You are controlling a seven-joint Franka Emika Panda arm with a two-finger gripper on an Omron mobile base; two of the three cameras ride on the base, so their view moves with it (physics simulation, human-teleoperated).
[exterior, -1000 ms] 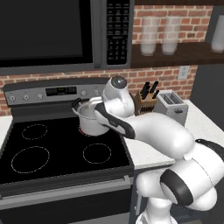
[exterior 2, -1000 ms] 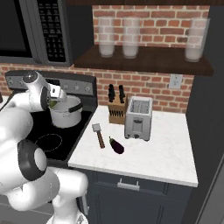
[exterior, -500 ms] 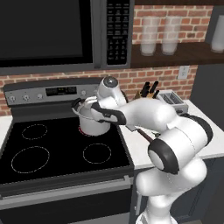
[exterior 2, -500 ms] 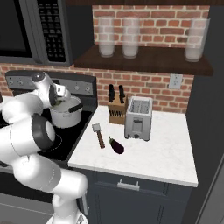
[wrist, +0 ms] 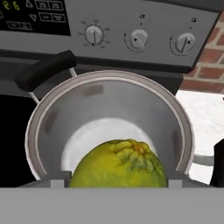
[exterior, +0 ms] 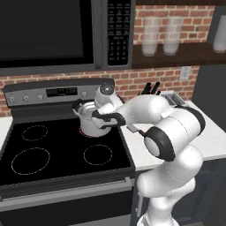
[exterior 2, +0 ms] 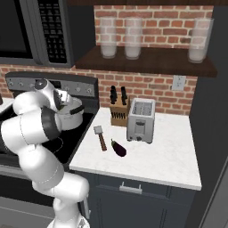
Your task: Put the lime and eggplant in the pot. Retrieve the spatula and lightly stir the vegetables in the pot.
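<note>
One claw (wrist: 118,186), seemingly gripping lime (wrist: 119,163), hovers over pot (wrist: 48,127).

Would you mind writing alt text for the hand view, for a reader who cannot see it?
A yellow-green lime fills the lower foreground, directly in front of the open mouth of a shiny steel pot whose bare bottom is visible. Behind the pot stand the stove's control panel with three round knobs and one black pot handle; brick wall and white counter show at right.
</note>
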